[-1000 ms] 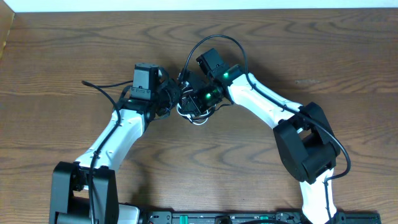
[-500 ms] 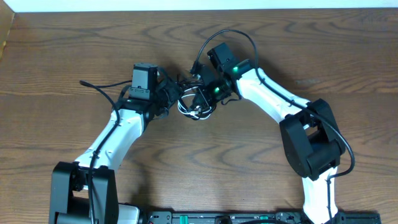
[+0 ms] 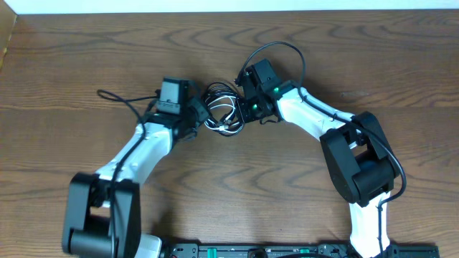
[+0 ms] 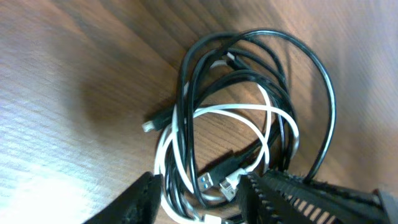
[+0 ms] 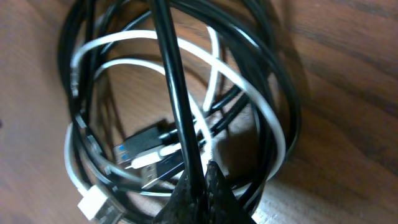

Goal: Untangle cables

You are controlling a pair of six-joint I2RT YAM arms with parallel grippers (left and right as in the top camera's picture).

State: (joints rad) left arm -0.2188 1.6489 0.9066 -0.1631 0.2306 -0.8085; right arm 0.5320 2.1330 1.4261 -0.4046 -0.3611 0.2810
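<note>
Our cables (image 3: 222, 115) sit in one tangled coil on the table (image 3: 72, 57), right between the two arms. The black cable (image 4: 323, 93) loops round several times and the white cable (image 4: 230, 112) threads through those loops, with a few plug ends lying inside the coil. Our left gripper (image 4: 200, 185) has its jaws apart, straddling the near edge of the coil, not pinching anything as far as we can see. Our right gripper (image 5: 200, 186) is clamped tight on a straight strand of the black cable that runs across the pile.
</note>
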